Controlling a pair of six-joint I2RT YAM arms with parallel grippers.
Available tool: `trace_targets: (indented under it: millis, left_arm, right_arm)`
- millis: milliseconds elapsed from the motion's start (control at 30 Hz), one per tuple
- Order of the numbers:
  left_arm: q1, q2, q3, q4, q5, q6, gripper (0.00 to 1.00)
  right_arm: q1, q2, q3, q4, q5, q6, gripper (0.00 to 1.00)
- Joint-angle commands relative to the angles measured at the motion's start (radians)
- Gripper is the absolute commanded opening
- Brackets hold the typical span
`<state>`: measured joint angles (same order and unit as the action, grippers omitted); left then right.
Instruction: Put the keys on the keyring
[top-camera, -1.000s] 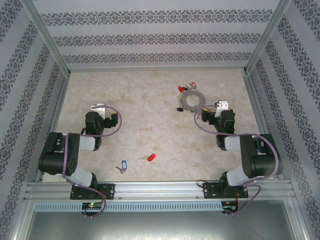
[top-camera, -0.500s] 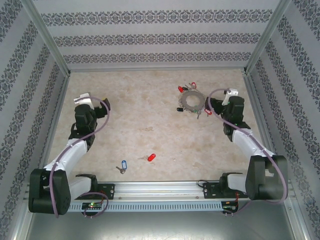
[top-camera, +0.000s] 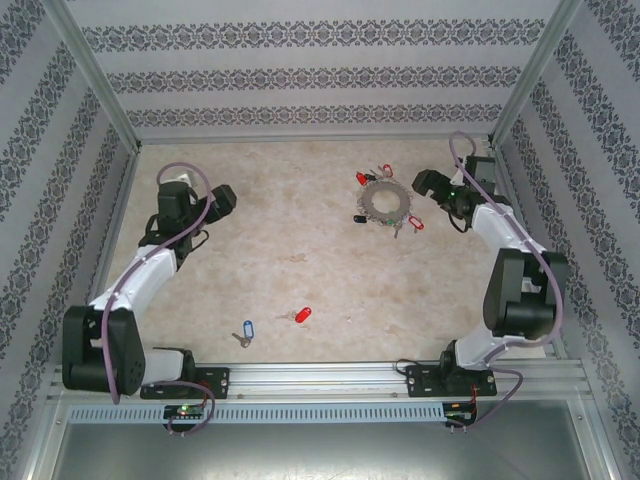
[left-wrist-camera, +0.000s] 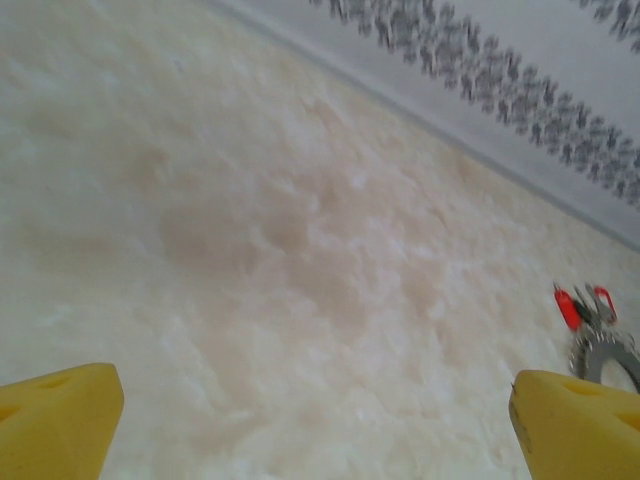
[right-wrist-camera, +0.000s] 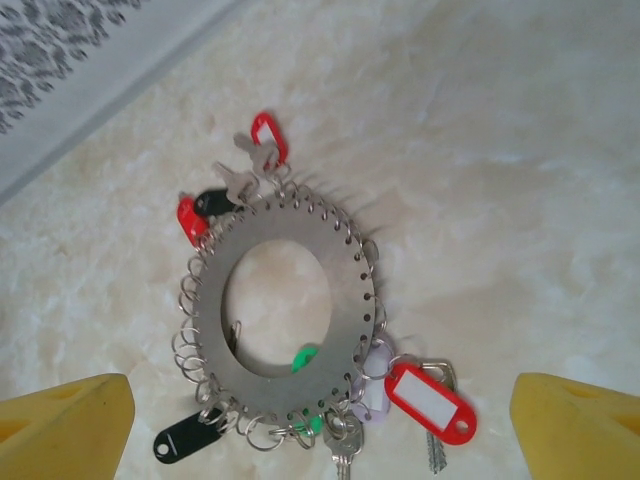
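Toward the far-right corner of the tabletop (top-camera: 300, 220) lies the keyring (top-camera: 384, 203), flat, fringed with small rings and a few tagged keys. My right gripper (top-camera: 432, 183) hangs just beside it on the right-edge side, jaws fully apart, holding nothing. My left gripper (top-camera: 222, 198) is up by the far-left side, also wide open and empty. The two loose keys sit close to the near edge, roughly mid-width: the red-tag key (top-camera: 303, 314) and the blue-tag key (top-camera: 246, 330), near each other but apart (both well away from either gripper).

Step, as I judge it: the very start, with no key picked up yet. The next move probably calls for my left arm to drop toward the near edge and pinch one key by its tag, while my right lowers to steady the keyring.
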<state>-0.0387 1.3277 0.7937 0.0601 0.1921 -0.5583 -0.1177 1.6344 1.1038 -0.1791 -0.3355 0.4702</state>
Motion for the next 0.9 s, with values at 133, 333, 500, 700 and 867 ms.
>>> trace_targets:
  millis: [133, 333, 500, 700, 867]
  left_arm:
    - [-0.132, 0.098, 0.11, -0.008, 0.072, -0.05, 1.0]
    - [-0.193, 0.115, 0.122, -0.017, 0.062, -0.035, 1.0]
    - [-0.208, 0.117, 0.119, -0.012, 0.093, -0.026, 1.0]
    - [-0.218, 0.123, 0.131, -0.027, 0.121, -0.017, 1.0]
    - [-0.224, 0.119, 0.153, -0.103, 0.091, 0.05, 1.0]
  right_arm:
    - [0.074, 0.122, 0.156, -0.118, -0.02, -0.024, 0.89]
    - [0.114, 0.224, 0.258, -0.176, -0.054, -0.039, 0.84]
    - [0.118, 0.318, 0.369, -0.256, -0.094, -0.041, 0.81]
    - [0.14, 0.361, 0.426, -0.297, -0.09, -0.043, 0.81]
    - [0.145, 0.384, 0.433, -0.308, -0.15, -0.046, 0.79]
